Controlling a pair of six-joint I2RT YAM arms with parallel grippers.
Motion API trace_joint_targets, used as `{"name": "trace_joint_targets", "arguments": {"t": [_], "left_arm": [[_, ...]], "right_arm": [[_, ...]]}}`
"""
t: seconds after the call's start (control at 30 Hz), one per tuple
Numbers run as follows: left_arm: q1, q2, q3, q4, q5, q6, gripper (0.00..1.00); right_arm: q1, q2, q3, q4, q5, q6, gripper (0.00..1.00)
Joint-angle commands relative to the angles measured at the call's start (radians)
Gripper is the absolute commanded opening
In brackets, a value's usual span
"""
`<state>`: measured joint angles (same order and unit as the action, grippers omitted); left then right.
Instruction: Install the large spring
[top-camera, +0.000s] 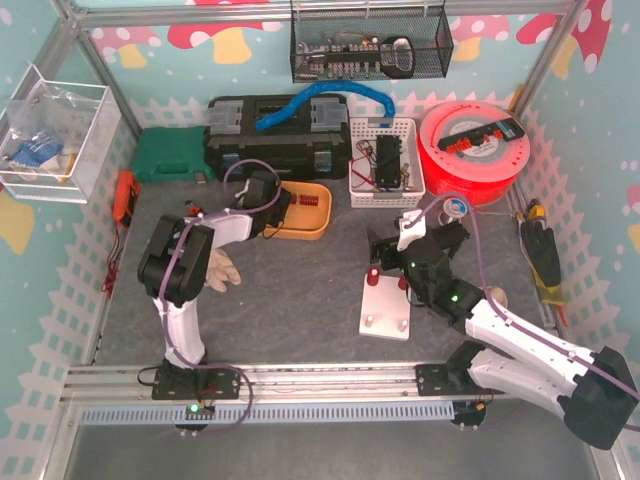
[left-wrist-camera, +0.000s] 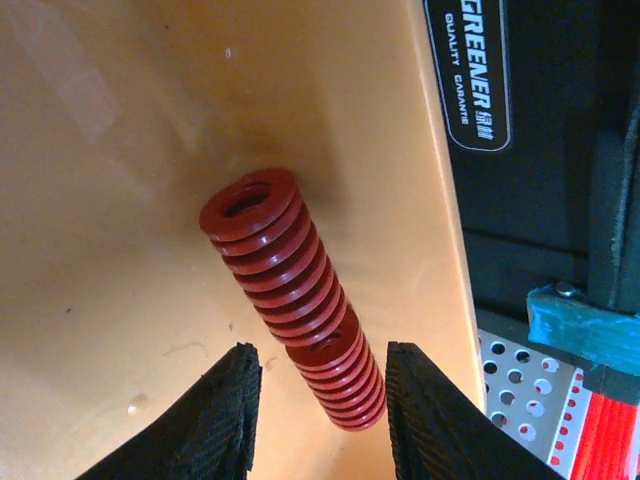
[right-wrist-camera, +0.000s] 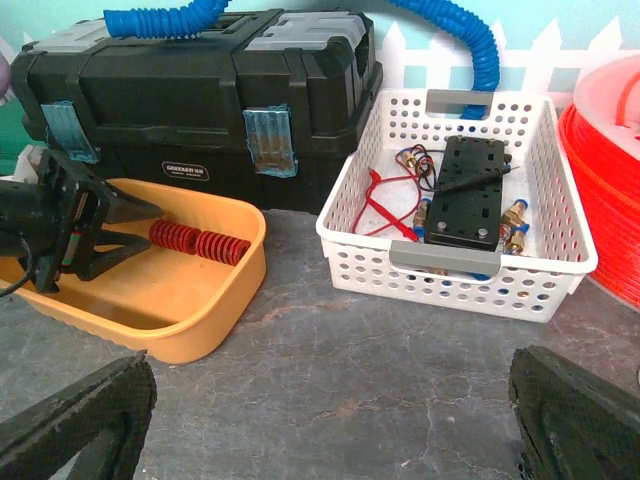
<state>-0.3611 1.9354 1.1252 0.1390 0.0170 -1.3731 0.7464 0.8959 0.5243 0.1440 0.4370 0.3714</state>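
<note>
The left gripper (left-wrist-camera: 322, 352) stood partly open, holding nothing, astride a smaller red spring (left-wrist-camera: 352, 392) in the orange tray (left-wrist-camera: 110, 200). The large spring (left-wrist-camera: 270, 260) lay just beyond its fingertips. The right gripper (right-wrist-camera: 330, 365) gaped wide, empty.

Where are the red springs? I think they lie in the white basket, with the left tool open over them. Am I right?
Not quite. The red springs lie in the orange tray, not in the white basket, which sits beside the tray. The left wrist view shows this up close. The rest is right: the left tool is open over them.
</note>
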Motion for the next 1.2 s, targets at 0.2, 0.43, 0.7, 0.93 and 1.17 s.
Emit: {"name": "trace_joint_targets", "arguments": {"t": [0.2, 0.43, 0.7, 0.93, 1.17], "left_arm": [[0.002, 0.084, 0.082, -0.058, -0.009, -0.009, 0.4], [0.004, 0.118, 0.137, -0.121, -0.036, -0.002, 0.41], [0.005, 0.177, 0.198, -0.177, -0.057, -0.004, 0.41], [0.005, 0.234, 0.276, -0.233, -0.064, 0.02, 0.42], [0.01, 0.274, 0.306, -0.302, -0.07, 0.01, 0.44]], "right_arm": [[0.004, -0.008, -0.012, 0.029, 0.02, -0.006, 0.95], [0.004, -0.03, -0.019, 0.03, 0.029, -0.006, 0.95], [0.004, -0.039, -0.024, 0.032, 0.032, -0.006, 0.95], [0.004, -0.032, -0.023, 0.035, 0.03, -0.008, 0.95], [0.004, -0.029, -0.023, 0.038, 0.031, -0.011, 0.95]]}}
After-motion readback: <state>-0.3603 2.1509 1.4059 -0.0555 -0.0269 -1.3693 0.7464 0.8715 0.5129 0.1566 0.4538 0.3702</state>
